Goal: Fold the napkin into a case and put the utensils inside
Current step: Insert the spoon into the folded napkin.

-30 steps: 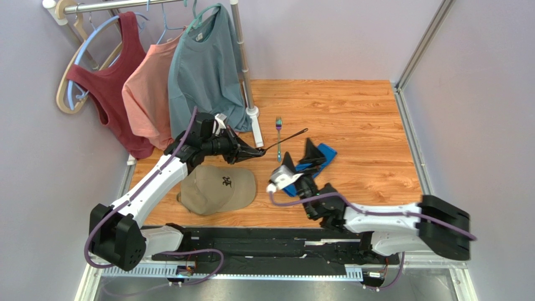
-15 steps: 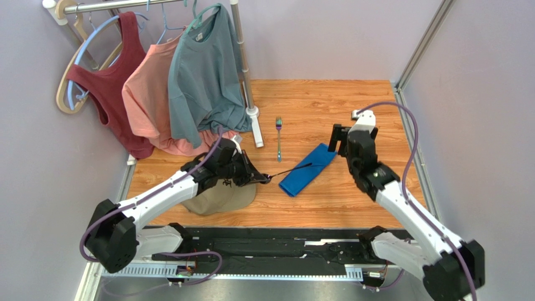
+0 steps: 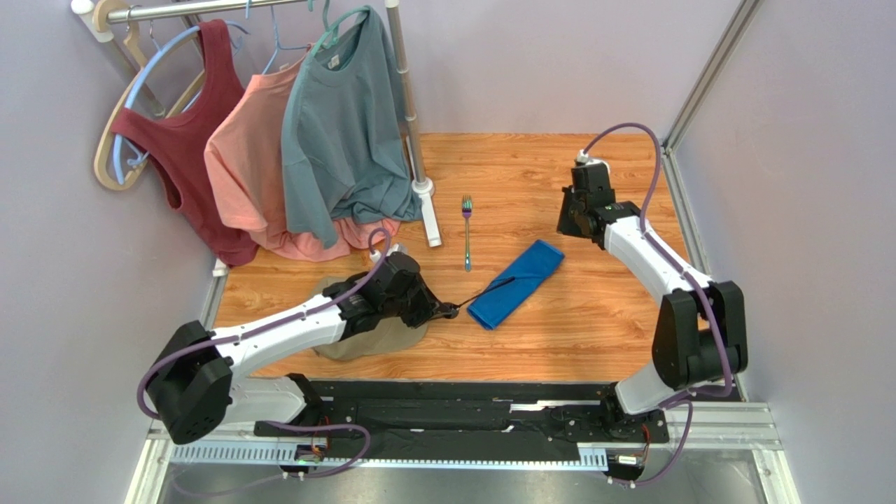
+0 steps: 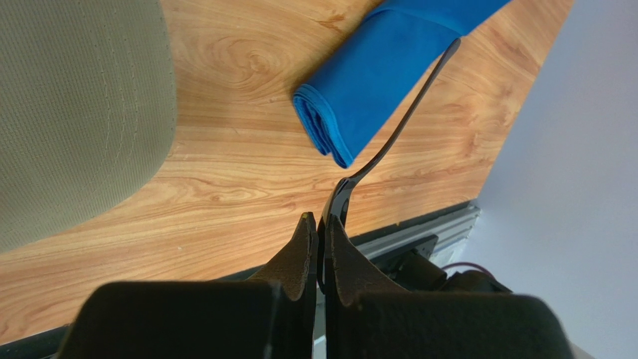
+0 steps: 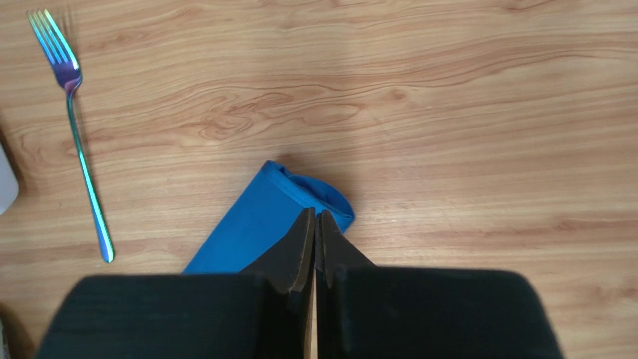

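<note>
From above, the case (image 3: pixel 515 284) lies flat on the counter (image 3: pixel 610 315), a narrow blue pouch of folded napkin. The left fingers (image 3: pixel 434 309) sit just beside its near end, closed on the black spoon (image 3: pixel 482 293), whose handle reaches toward the case. The fork (image 3: pixel 467 233) lies near the case's left side, not touching it. The right fingers (image 3: pixel 573 218) hover beyond its far end.

In the left wrist view, the fingers (image 4: pixel 299 254) pinch the spoon (image 4: pixel 341 200) at its wider end. The slim handle runs up along the case (image 4: pixel 374 90), its tip over the cloth. We cannot tell whether it touches or enters a fold. The case's near end shows stacked layers.

In the right wrist view, the fingers (image 5: pixel 296 254) are pressed together on nothing, above the case (image 5: pixel 247 217) at its looped far end. The fork (image 5: pixel 75 127) lies well to its left.

We judge the cloth thin, soft and slippery. A pushing spoon would likely slide or unfold it, so one end wants pinning. The utensils are stiff, light and flat, and are best pinched by the handle.
</note>
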Available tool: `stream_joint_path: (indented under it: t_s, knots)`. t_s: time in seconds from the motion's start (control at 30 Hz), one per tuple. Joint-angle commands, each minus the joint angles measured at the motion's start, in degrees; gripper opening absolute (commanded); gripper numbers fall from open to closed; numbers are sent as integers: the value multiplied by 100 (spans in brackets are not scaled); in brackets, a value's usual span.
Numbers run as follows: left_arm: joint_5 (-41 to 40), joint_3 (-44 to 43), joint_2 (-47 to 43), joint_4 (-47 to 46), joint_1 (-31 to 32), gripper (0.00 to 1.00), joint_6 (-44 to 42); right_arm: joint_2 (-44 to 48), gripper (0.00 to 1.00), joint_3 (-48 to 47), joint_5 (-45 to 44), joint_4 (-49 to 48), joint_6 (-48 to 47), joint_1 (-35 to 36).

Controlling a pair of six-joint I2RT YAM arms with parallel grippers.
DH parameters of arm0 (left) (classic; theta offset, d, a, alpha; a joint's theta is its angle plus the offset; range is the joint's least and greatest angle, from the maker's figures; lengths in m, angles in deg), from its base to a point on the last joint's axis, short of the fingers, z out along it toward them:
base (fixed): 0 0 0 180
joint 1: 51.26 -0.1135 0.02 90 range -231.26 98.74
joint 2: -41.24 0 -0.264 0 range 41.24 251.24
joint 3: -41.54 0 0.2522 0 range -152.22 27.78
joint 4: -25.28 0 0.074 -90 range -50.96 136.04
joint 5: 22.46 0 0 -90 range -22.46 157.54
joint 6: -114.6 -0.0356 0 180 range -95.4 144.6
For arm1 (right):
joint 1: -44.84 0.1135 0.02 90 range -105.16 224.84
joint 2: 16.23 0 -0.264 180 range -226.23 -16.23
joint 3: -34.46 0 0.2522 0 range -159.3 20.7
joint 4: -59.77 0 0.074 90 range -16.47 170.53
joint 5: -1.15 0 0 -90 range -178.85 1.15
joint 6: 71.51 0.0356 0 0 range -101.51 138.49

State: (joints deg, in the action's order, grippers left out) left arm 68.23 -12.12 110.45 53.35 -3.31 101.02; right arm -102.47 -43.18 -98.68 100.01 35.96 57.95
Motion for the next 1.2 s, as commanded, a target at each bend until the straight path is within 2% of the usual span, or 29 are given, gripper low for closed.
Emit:
stream_joint_path:
  t_s: [0.0, 0.13, 0.63, 0.8, 1.17]
  knots:
    - [-227, 44, 294, -463, 136, 0, 320, -472, 0, -292, 1156, 420, -104, 26]
    - [-349, -26, 418, -499, 233, 0, 364, -779, 0, -266, 1615, 340, -7, 26]
    - [-577, 184, 708, -806, 470, 0, 786, -1246, 0, -37, 1141, 121, 256, 17]
    - [-719, 369, 796, -1254, 523, 0, 936, -1247, 0, 156, 1000, -11, 379, -1]
    - [-825, 404, 901, -1378, 620, 0, 971, -1070, 0, 174, 692, -64, 336, -203]
